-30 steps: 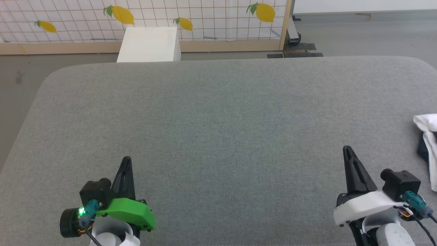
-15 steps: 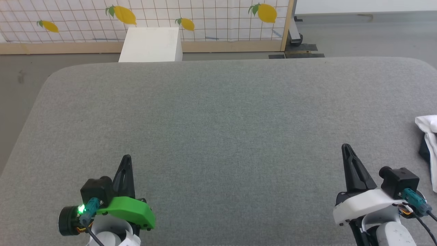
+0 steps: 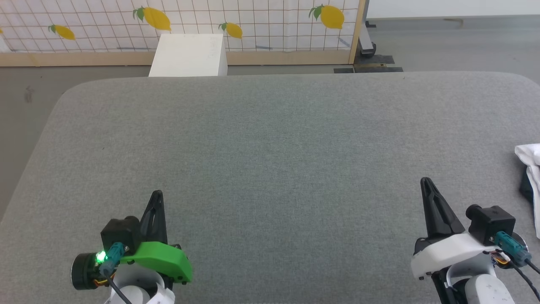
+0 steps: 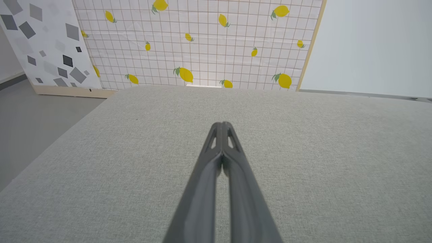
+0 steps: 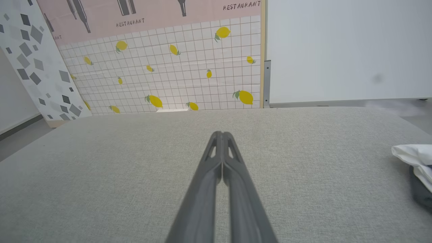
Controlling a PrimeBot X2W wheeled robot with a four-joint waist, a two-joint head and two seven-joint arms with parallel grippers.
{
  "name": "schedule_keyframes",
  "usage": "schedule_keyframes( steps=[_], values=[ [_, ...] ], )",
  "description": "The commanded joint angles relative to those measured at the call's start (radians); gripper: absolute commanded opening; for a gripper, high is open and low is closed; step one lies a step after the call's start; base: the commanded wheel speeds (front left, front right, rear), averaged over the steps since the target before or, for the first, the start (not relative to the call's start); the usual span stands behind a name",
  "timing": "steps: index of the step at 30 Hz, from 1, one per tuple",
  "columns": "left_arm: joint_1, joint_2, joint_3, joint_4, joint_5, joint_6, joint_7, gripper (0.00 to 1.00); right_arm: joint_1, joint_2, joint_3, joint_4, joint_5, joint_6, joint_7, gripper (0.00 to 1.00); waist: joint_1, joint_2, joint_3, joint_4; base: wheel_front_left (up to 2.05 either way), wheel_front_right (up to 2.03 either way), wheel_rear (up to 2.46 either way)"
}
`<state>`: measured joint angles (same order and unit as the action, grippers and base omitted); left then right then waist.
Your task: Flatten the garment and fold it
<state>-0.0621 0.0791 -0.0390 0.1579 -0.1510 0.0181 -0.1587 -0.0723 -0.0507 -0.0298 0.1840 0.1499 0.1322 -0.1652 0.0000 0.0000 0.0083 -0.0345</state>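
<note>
The wide grey desk carries the garment on its right side. It lies well apart from the right pincer, to the right of it and a little farther away. Only a white fold and a dark part are visible, because the frame cuts off the rest. The right pincer and the left pincer are both clenched on nothing, well above the near side, with fingers pointing forward.
</note>
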Motion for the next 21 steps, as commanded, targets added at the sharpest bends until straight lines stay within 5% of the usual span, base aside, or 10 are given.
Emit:
schedule_keyframes(
  steps=[1, 21],
  values=[
    [0.013, -0.005, 0.005, -0.008, 0.011, -0.005, 0.006, 0.00, 0.016, 0.000, 0.003, -0.010, -0.010, 0.000, 0.007, 0.00, 0.0000, 0.0000, 0.000, 0.001, 0.00, 0.00, 0.00],
    [0.027, -0.011, 0.014, -0.049, 0.049, -0.008, 0.048, 0.00, 0.032, 0.000, 0.010, -0.058, -0.049, -0.001, 0.051, 0.00, 0.0000, 0.0000, -0.002, 0.010, 0.00, 0.00, 0.00]
  ],
)
